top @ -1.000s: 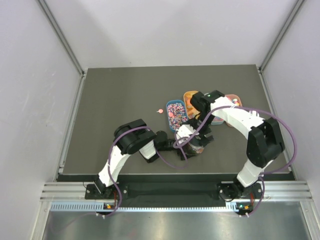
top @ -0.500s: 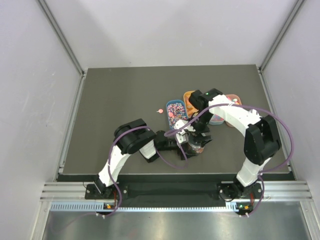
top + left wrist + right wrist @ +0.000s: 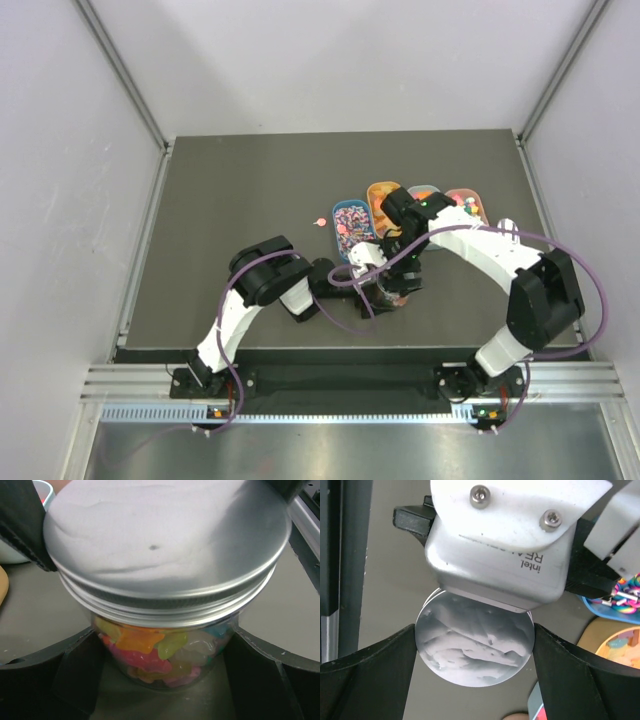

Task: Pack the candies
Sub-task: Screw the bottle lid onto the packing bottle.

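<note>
A clear round jar point(image 3: 200, 652) stands on the dark table, full of candies point(image 3: 140, 647) in orange, green, pink and blue. A silver metal lid point(image 3: 165, 545) sits on its mouth. My left gripper point(image 3: 165, 680) is shut on the jar's body, one finger at each side. My right gripper point(image 3: 475, 645) comes from above and is shut on the lid point(image 3: 475, 640) at its rim. In the top view both grippers meet at the jar point(image 3: 392, 290). More candies point(image 3: 350, 226) lie in a blue oval tray.
Oval trays stand in a row behind the jar: blue point(image 3: 338, 215), orange point(image 3: 377, 193), grey-blue point(image 3: 424, 190) and pink point(image 3: 466, 203). One loose pink candy point(image 3: 319, 222) lies left of them. A small white object point(image 3: 507, 225) lies right of the trays.
My right arm's elbow has swung to the right and its wrist has turned over the jar. The left arm and the jar have stayed in place.
</note>
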Controlling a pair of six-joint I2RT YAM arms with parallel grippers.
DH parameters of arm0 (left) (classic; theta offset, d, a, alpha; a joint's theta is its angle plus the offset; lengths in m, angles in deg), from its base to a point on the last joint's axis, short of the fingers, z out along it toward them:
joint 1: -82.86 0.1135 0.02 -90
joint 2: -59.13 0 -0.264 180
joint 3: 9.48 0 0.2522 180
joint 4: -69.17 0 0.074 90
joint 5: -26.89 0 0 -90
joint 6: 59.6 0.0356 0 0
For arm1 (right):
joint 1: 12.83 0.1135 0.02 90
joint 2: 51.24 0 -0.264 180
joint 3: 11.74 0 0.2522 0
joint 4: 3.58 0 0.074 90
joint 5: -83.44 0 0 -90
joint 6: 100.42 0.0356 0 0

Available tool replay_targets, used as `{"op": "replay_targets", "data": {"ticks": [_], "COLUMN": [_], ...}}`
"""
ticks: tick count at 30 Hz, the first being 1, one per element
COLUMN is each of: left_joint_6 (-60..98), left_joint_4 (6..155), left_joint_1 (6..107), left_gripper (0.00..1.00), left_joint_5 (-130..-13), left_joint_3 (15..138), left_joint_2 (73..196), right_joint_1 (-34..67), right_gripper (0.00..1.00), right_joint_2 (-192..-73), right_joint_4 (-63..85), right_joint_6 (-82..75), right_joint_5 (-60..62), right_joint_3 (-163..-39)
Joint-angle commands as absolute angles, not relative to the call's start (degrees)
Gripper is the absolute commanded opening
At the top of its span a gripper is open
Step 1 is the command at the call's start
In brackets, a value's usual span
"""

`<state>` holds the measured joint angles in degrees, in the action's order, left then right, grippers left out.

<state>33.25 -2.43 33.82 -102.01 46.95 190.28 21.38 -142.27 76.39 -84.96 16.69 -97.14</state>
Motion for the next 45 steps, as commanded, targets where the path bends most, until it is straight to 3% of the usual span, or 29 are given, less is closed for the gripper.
{"op": "replay_targets", "data": {"ticks": [1, 19, 22, 25, 26, 36, 45], "left_joint_6": [31.98, 32.33, 32.33, 32.42, 32.42, 32.60, 33.30], "left_joint_4": [-8.57, -9.00, -9.09, -9.09, -9.01, -8.74, -8.21], "left_joint_1": [36.45, 36.72, 36.81, 37.07, 37.07, 37.33, 37.33], "left_gripper": [0.00, 0.00, 0.00, 0.00, 0.00, 0.00, 0.00], "left_joint_5": [-95.81, -95.20, -95.28, -95.19, -95.11, -95.46, -95.55], "left_joint_3": [45.32, 45.15, 44.97, 45.06, 45.06, 45.23, 45.59], "left_joint_2": [195.45, 195.18, 195.27, 195.36, 195.27, 195.53, 195.80], "right_joint_1": [23.99, 25.66, 25.75, 25.84, 25.84, 25.22, 24.96], "right_gripper": [0.67, 0.63, 0.65, 0.95, 1.00, 1.00, 1.00], "right_joint_2": [-140.11, -148.62, -148.01, -146.61, -146.26, -138.62, -131.94], "right_joint_4": [73.29, 73.81, 71.27, 69.15, 68.80, 67.48, 72.92], "right_joint_6": [-74.60, -50.26, -47.25, -44.61, -44.00, -46.36, -61.02], "right_joint_5": [14.89, 21.92, 20.70, 19.99, 19.99, 17.08, 13.66], "right_joint_3": [-92.05, -94.41, -93.53, -92.83, -92.74, -91.50, -93.35]}}
